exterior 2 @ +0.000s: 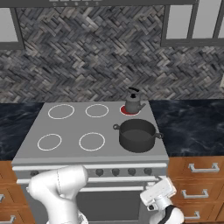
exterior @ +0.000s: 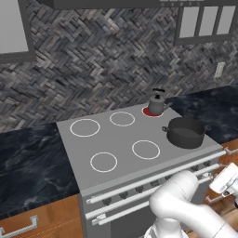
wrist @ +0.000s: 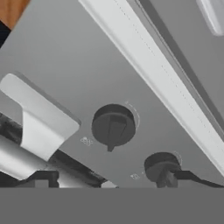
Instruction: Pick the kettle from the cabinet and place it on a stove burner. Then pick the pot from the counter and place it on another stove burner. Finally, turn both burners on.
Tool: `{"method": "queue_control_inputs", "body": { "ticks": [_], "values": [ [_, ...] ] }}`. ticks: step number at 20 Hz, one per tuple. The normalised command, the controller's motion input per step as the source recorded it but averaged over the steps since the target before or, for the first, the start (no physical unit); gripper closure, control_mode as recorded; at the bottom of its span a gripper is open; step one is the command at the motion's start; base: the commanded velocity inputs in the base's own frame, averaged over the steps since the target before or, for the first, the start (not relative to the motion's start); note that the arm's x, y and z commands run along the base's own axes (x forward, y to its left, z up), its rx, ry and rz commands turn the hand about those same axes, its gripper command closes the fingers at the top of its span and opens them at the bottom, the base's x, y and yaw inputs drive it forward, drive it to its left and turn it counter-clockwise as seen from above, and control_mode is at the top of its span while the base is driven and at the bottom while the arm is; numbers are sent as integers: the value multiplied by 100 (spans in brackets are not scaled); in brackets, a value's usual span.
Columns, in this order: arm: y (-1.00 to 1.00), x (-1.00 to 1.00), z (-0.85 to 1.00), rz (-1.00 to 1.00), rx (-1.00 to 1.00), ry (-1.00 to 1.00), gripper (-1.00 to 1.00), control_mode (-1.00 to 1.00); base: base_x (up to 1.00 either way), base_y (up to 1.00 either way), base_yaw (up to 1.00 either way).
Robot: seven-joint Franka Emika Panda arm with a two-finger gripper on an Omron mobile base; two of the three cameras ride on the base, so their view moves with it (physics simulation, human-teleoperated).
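The small dark kettle stands on the back right stove burner, which glows red. Just in front of it, the wide grey pot sits on the front right burner and hides its ring. My gripper is open, down in front of the stove's control panel, with a dark knob just ahead between the fingers and a second knob beside it. The white hand hangs below the stove's right front corner. The cabinet is in view.
The black marble counter flanks the grey cooktop on both sides. Four unlit burner rings lie to the left. Brown drawers with silver handles sit right of the hand. A white oven handle bar runs above the knobs.
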Motion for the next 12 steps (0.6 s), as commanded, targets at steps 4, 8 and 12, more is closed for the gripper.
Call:
{"method": "queue_control_inputs", "body": {
  "ticks": [4,8,12],
  "values": [
    [0,-25,10,0,-3,-3,-100,-100,0,0,0],
    [0,-24,8,0,-3,-3,-100,-100,0,0,0],
    [0,-25,7,0,-4,-3,-100,-100,0,0,0]
  ]
}}
